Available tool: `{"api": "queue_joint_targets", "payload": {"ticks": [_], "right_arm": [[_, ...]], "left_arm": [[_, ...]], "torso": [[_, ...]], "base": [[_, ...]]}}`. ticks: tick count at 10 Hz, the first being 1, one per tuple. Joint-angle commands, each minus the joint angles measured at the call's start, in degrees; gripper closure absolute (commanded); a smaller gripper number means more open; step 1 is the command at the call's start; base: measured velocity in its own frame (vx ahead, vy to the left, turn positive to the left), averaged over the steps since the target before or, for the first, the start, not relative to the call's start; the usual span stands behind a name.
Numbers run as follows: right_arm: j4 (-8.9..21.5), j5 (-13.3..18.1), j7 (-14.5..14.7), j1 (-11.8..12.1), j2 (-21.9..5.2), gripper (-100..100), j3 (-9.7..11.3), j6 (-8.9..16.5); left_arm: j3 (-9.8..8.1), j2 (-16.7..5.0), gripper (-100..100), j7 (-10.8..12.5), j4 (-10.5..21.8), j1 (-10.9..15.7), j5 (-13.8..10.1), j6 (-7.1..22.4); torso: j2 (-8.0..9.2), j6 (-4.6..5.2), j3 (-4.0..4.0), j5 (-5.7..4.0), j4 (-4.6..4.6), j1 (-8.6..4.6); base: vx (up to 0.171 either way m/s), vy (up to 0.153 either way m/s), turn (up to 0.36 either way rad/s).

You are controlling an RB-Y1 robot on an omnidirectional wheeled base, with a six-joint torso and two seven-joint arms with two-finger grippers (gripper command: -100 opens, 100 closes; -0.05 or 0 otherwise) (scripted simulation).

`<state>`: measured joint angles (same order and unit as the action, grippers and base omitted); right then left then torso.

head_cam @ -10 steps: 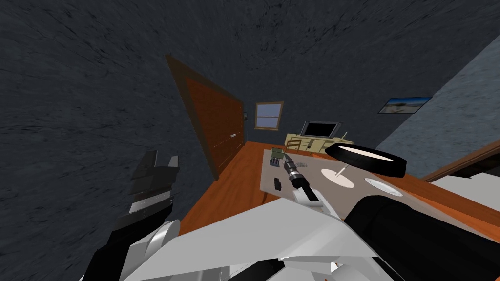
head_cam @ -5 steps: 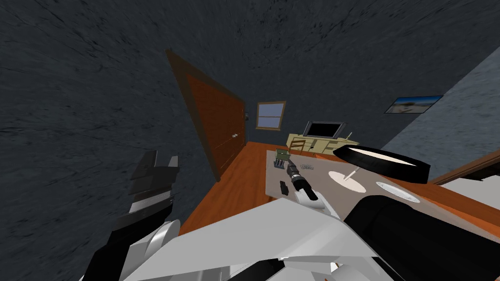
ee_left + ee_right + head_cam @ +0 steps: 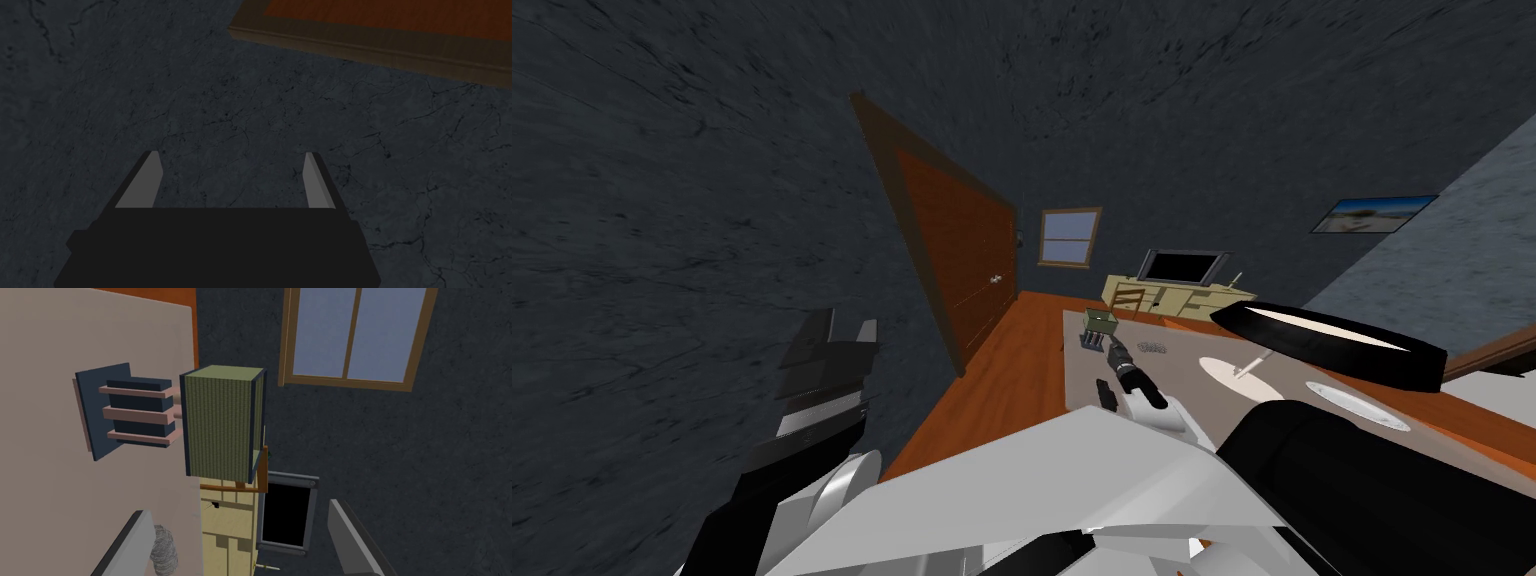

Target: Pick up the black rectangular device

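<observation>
Dark grey walls (image 3: 712,150) are seen round a room with an orange-brown floor (image 3: 1002,370), a brown door (image 3: 952,260) and a window (image 3: 1069,237). A TV (image 3: 1182,266) is set on a cream cabinet (image 3: 1202,297) at the far wall, and a picture (image 3: 1372,212) is hung near the right end of that wall. A beige table (image 3: 1082,372) is placed before the robot. The device (image 3: 1105,393), small, black and oblong, is laid flat on the table near the edge that faces the door, just beside the right forearm and nearer the robot than the right gripper (image 3: 239,508). That gripper is held over the table with its fingers apart and nothing between them; it is pointed past the device at a green box (image 3: 222,420) with dark edges. Just beside the box, a dark blue rack (image 3: 130,410) with three pink bars is seen on the table, and a grey wad (image 3: 162,545) is seen past one finger. A lamp (image 3: 1327,340) with a black shade and a white plate (image 3: 1357,405) are found on the table's right part. The left gripper (image 3: 231,153) is raised at the robot's left, well apart from the table, with its fingers spread and empty.
</observation>
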<state>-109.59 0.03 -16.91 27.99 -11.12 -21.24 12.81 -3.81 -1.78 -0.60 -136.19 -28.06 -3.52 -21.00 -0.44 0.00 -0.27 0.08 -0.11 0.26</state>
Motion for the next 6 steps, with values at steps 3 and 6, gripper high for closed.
{"api": "queue_joint_targets", "payload": {"ticks": [3,6], "right_arm": [[4.76,-2.09,-3.65,-0.43,-0.63,-100,-3.27,6.47],[7.43,-3.34,-5.44,-0.85,-1.30,-100,-4.90,11.07]], "left_arm": [[0.00,0.00,0,0.00,0.00,0.00,0.00,0.00],[0.00,0.00,0,0.00,0.00,0.00,0.00,0.00]], "torso": [[0.07,0.01,0.04,-0.01,0.01,-0.04],[-0.03,0.01,-0.01,0.00,-0.01,0.01]], "base": [[0.121,0.067,0.011],[0.129,0.074,0.004]]}}
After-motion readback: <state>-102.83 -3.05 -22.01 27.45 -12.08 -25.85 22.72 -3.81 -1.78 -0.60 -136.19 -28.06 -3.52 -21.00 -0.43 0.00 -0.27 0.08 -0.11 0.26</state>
